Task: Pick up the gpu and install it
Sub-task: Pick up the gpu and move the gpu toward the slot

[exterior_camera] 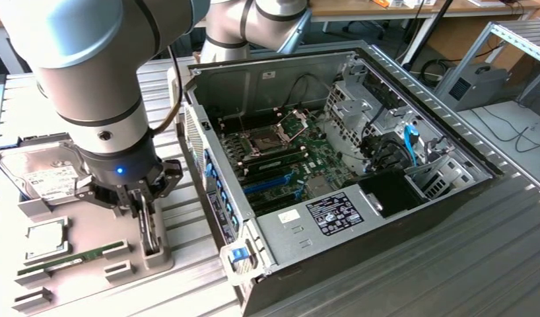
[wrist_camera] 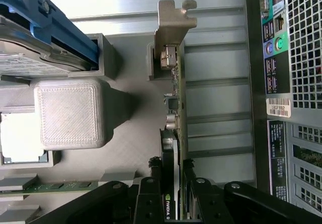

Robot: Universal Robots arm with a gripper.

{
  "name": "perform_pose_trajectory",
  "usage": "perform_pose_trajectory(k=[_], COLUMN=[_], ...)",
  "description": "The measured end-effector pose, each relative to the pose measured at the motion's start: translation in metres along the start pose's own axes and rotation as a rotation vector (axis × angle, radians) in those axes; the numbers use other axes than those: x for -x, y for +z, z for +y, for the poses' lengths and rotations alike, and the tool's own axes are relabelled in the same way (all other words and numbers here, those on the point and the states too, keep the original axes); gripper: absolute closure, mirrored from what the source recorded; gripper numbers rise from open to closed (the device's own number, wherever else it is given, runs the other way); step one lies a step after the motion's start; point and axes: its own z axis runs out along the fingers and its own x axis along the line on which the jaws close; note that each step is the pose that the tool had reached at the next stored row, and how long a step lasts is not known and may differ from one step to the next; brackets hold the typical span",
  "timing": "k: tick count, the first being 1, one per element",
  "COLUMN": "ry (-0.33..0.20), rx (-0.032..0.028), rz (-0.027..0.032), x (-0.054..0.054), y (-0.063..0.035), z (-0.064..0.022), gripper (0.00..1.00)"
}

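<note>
Ribbed silver metal desk (exterior_camera: 446, 264); rough gray plastic tray (wrist_camera: 126, 148); thin green gpu (wrist_camera: 179, 83) upright in it; black fingers (wrist_camera: 150, 199) clamped tight on both flat sides.

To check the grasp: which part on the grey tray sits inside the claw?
The graphics card, standing on edge in the claw; the hard drive, chip and memory stick sit apart.

You see the gpu (wrist_camera: 179, 98) edge-on, the gripper (wrist_camera: 171, 167) clamped on its fan and board. Its silver bracket (wrist_camera: 171, 22) points away, between a grey block (wrist_camera: 70, 113) and the computer case (wrist_camera: 297, 83).
</note>
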Motion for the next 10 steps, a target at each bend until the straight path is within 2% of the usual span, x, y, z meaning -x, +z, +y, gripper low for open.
perform_pose_trajectory(k=[6,10], ry=[0.0,-0.002], rx=[0.0001,0.0002], rz=[0.0,0.0], x=[0.0001,0.0001], y=[-0.0063,-0.0067], z=[0.0002,0.0002], gripper=[0.73,0.73])
